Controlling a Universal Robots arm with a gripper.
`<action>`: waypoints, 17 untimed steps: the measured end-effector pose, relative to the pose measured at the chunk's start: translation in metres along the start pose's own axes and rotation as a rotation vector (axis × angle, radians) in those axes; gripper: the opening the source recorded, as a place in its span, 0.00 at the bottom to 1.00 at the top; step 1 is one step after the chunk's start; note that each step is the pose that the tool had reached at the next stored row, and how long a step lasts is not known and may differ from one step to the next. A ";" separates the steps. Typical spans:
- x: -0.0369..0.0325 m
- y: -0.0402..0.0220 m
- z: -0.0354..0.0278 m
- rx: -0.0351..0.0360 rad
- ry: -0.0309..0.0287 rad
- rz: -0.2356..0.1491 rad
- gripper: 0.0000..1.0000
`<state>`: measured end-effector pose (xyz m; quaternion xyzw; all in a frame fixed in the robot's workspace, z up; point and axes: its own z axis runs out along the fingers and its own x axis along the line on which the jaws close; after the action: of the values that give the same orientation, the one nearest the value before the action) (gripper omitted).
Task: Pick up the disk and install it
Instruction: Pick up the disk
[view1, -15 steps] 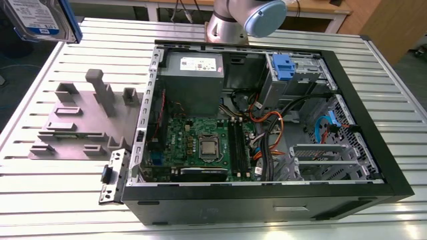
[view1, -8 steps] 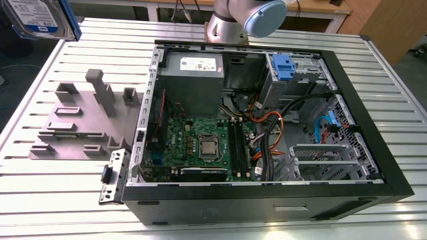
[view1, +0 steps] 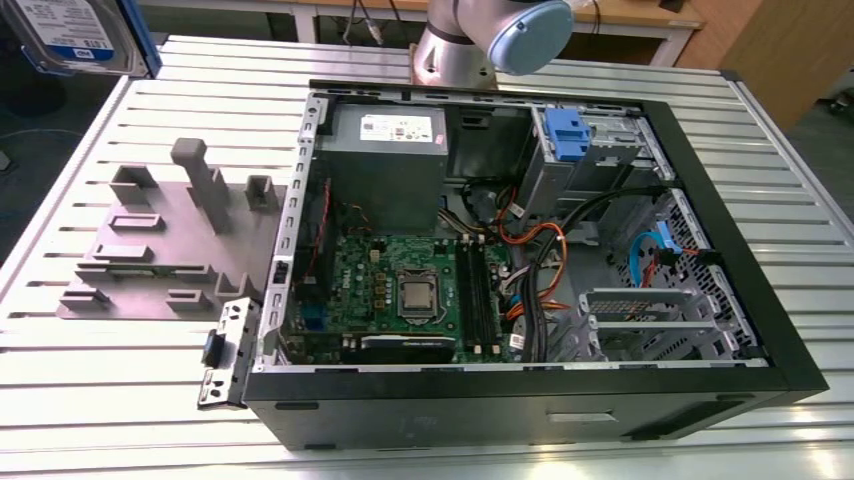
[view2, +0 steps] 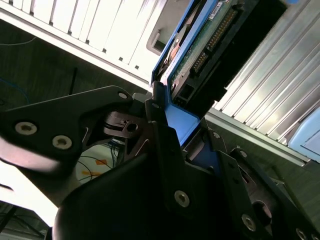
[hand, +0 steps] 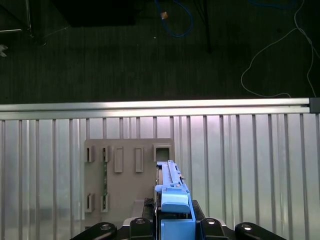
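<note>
With jaws of the black gripper (hand: 172, 226) clamped on the flat rectangular silver disk (hand: 169, 181) in its bright blue plastic carrier, holding it raised over the ribbed metal table (hand: 250, 175), by the edge of the grey stepped plastic fixture (hand: 125, 180), well apart from the open black computer case (view1: 507, 405).

Lab: aluminium table (view1: 107, 400), open computer (view1: 467, 415)

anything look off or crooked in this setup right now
Nothing stands out. The end effector grips the disk above the grey fixture, and the open case lies flat on the table with no visible damage.
</note>
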<state>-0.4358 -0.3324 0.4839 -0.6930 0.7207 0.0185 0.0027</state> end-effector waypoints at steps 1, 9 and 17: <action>0.0000 0.0000 -0.0004 0.0000 0.0000 0.000 0.37; -0.0001 0.0001 -0.0046 0.0000 0.0001 0.000 0.37; -0.0003 0.0002 -0.0108 -0.0001 0.0001 0.000 0.37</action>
<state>-0.4357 -0.3324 0.4947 -0.6930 0.7207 0.0185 0.0026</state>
